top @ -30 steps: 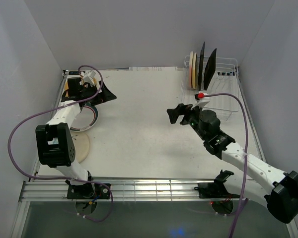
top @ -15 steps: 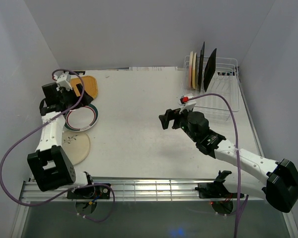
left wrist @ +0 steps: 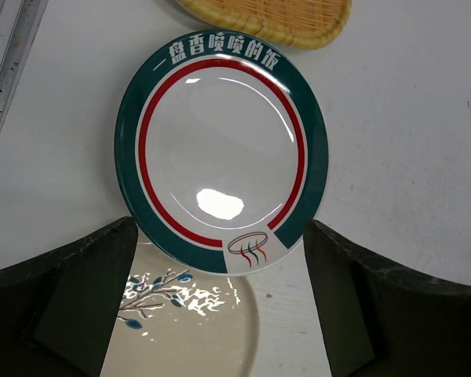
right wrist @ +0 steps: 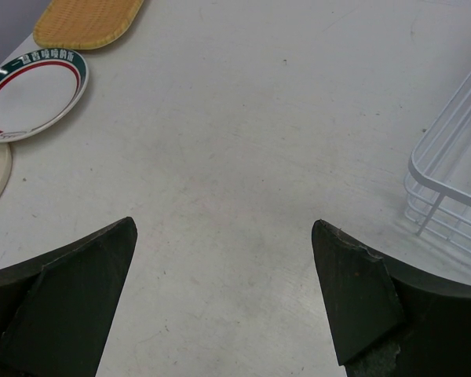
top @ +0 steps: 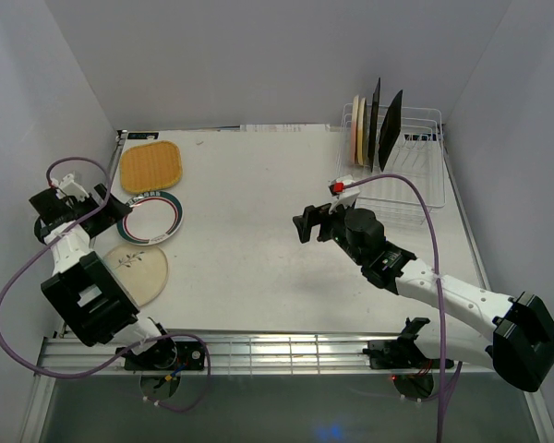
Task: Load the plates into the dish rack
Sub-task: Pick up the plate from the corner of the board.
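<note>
Here, my left gripper hangs at the left edge of the white table, jaws fully apart, nothing btwn them. Its wrist view looks straight down on the round white plate with green rim and red ring. That plate's near edge overlaps the cream floral plate; the square orange ribbed plate lies just beyond it. My right gripper, mid-table, is likewise wide open & holds nothing. White wire dish rack at far-right corner: two pale round plates and two dark plates stand on edge at its left end
</note>
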### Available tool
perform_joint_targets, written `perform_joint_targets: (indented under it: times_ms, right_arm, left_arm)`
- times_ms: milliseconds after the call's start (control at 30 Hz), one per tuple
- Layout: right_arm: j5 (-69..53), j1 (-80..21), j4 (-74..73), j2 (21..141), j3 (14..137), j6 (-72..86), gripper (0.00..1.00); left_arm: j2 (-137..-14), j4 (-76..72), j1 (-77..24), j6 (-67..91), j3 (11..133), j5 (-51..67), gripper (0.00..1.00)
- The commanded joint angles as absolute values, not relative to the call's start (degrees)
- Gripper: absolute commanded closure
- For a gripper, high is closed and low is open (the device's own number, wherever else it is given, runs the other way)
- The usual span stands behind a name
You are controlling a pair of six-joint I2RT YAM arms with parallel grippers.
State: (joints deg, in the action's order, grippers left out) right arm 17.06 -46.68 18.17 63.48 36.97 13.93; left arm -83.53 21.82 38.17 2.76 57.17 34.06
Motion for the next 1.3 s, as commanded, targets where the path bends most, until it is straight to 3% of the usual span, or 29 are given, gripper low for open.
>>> perform_joint_targets:
  times_ms: [0,700,1267]
  right_arm:
    - [18.54,-47.2,21.36,63.46,39.38,12.83,0.02]
    - [18.55,-47.29,22.06,62.75,38.94,12.22,0.02]
    - [18.37,-47.29,22.85,62.49,38.41,12.13,0.02]
  left_arm:
    - [-82.97,20.22,39.55,1.49,56.95,35.95,0.04]
    - [-95.97,17.31,43.86,0.88,59.24,38.05,0.11]
    - [-105.82,17.14,43.86,3.6,63.98,43.15,0.26]
